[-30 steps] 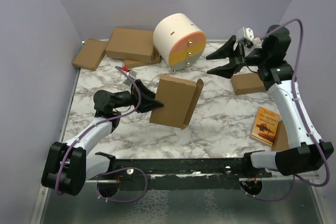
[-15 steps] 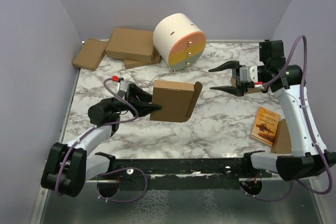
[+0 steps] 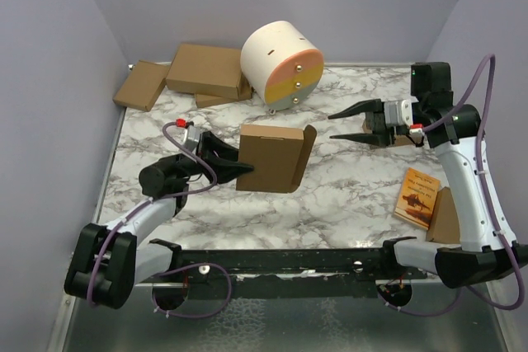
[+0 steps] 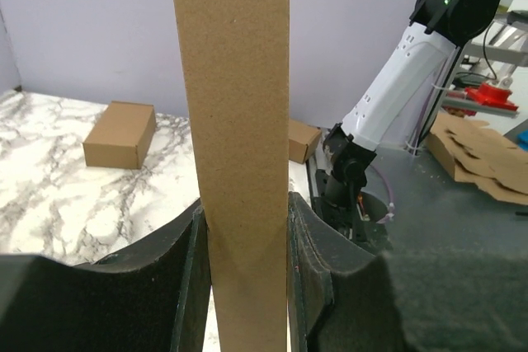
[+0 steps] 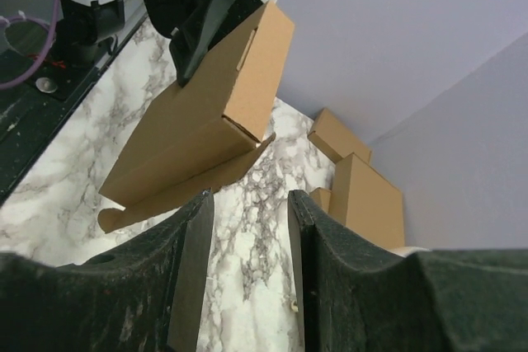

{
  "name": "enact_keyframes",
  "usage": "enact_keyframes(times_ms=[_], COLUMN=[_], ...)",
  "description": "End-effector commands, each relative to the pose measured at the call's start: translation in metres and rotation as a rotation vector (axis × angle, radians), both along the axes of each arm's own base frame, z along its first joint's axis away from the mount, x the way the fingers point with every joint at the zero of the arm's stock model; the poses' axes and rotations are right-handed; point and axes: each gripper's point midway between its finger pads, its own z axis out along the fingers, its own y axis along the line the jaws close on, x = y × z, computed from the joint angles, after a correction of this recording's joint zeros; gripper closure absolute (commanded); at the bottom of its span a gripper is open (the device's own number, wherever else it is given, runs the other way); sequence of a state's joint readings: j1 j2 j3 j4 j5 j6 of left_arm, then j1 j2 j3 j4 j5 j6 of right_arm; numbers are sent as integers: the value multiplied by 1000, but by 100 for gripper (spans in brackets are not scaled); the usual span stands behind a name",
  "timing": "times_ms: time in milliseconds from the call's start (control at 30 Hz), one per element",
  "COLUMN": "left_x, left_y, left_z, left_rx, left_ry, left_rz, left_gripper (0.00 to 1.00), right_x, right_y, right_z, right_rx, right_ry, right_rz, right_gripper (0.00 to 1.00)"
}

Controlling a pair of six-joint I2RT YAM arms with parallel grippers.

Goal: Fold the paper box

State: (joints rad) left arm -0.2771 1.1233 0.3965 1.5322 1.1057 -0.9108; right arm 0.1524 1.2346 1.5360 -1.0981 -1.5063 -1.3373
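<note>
The paper box [image 3: 272, 159], a thin brown cardboard mailer folded to book shape, is held upright above the table's middle, with one side flap [image 3: 307, 144] standing open on its right. My left gripper [image 3: 235, 160] is shut on its left edge; the left wrist view shows the box's narrow side [image 4: 239, 121] clamped between both fingers. My right gripper [image 3: 332, 125] is open and empty, to the right of the box and apart from it. The right wrist view shows the box [image 5: 206, 121] ahead of the open fingers, with its flap [image 5: 186, 187] hanging below.
A white cylinder with orange and yellow bands [image 3: 282, 64] stands at the back centre. Several brown cartons [image 3: 206, 70] lie at the back left. A small carton [image 3: 396, 133] sits behind the right gripper. An orange booklet [image 3: 417, 197] lies at the right front.
My right gripper swung down from the back right and points left toward the box's open flap. My left gripper turned the box and lifted it slightly; both barely moved in the last half second.
</note>
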Motion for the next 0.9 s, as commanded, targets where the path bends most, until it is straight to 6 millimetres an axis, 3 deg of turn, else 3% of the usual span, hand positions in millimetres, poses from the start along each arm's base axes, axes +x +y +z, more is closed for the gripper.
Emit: enact_keyframes(times_ms=[0, 433, 867], left_x=[-7, -7, -9], left_y=[2, 1, 1], left_z=[27, 29, 30], left_rx=[-90, -93, -96], left_ry=[-75, -62, -81], left_rz=[-15, -39, -35], left_gripper=[100, 100, 100], right_x=[0, 11, 21], right_y=[5, 16, 25], right_z=[16, -8, -11], right_rx=[0, -53, -66], right_ry=[64, 185, 234], right_rz=[0, -51, -77], right_gripper=[59, 63, 72])
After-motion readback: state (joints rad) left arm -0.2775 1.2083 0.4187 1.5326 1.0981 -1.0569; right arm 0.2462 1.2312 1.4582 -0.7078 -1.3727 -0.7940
